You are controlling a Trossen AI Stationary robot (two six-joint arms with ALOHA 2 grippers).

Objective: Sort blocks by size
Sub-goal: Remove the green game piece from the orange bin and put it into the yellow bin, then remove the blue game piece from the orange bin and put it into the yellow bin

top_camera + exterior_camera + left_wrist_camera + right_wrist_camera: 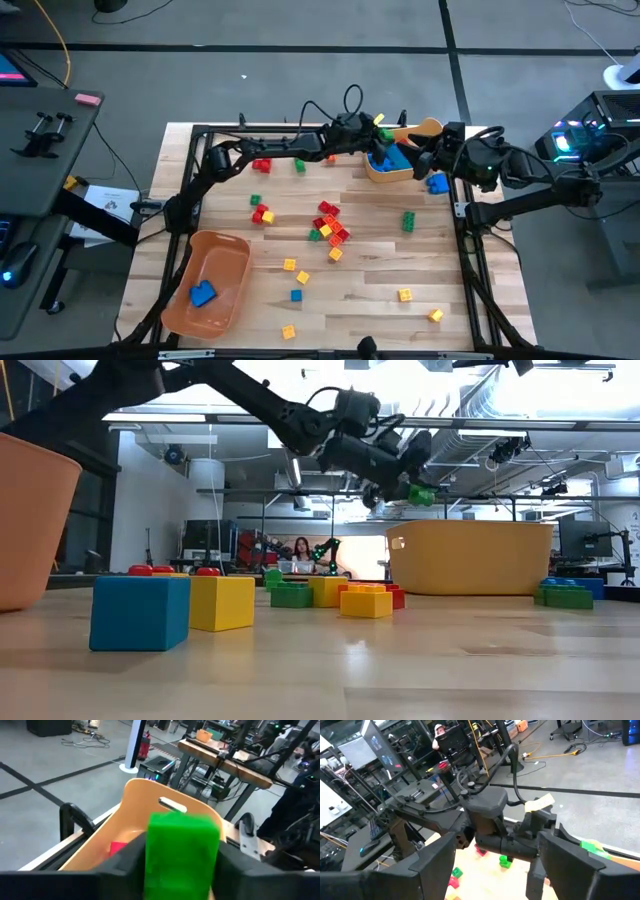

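While our left gripper (383,131) hangs over the far orange bin (392,172), its jaws clasp a green block (181,851), long axis running back between the fingers. Our right gripper (428,159) waits beside, jaws apart and empty. We count two bins; the near bin (208,282) holds one blue block (203,293).

From my left wrist camera the green block (181,851) is smeared with blur and cut off at the frame's bottom, so I can't tell whether the fingers (125,860) touch it. It hides part of the orange bin (145,805). In the low view, the other bin (30,520) runs off the left edge.
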